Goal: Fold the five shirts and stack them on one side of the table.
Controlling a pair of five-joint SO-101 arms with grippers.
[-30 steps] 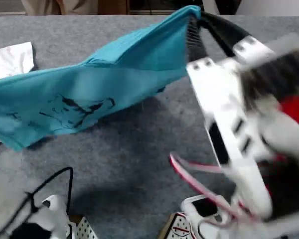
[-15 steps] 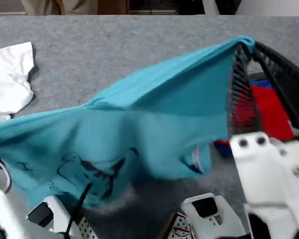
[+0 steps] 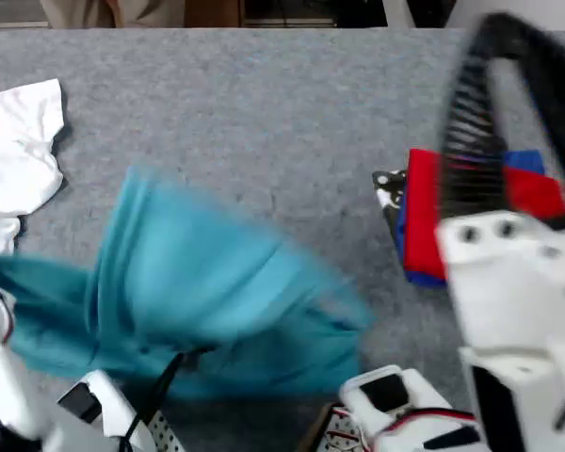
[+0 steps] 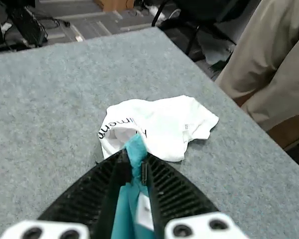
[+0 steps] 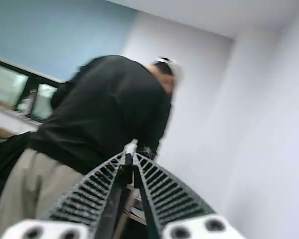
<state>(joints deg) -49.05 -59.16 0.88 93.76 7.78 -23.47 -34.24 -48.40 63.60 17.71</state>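
**Q:** What does your left pincer (image 4: 133, 158) have?

**A:** It is clenched on a fold of the teal shirt (image 4: 136, 149). The cloth sticks up between my two black ribbed fingers (image 4: 164, 186), high over the grey counter (image 4: 50, 99).

**Q:** Where is the rest of that shirt?

**A:** Seen from the high camera, it hangs from my left pincer, swinging and blurred, over the near left part of the counter. One end runs to the left edge, where my left arm (image 3: 9, 395) stands.

**Q:** And your right pincer (image 5: 131, 152)?

**A:** It is up off the counter on the right side, pointing into the room. Its fingertips are pressed together and I see nothing between them.

**Q:** What other shirts are there?

**A:** A white shirt (image 4: 159, 124) lies crumpled at the far left of the counter, just beyond my left pincer's tips. It is near the teal one, and I cannot tell whether they touch. On the right side is a folded stack. A red shirt (image 3: 424, 221) is on top and a blue shirt (image 3: 523, 160) shows at the edges under it. A black-and-white cloth (image 3: 388, 188) sticks out on the stack's left. My right arm (image 3: 508, 282) crosses in front of part of the stack. Bare counter lies between the stack and the teal shirt.
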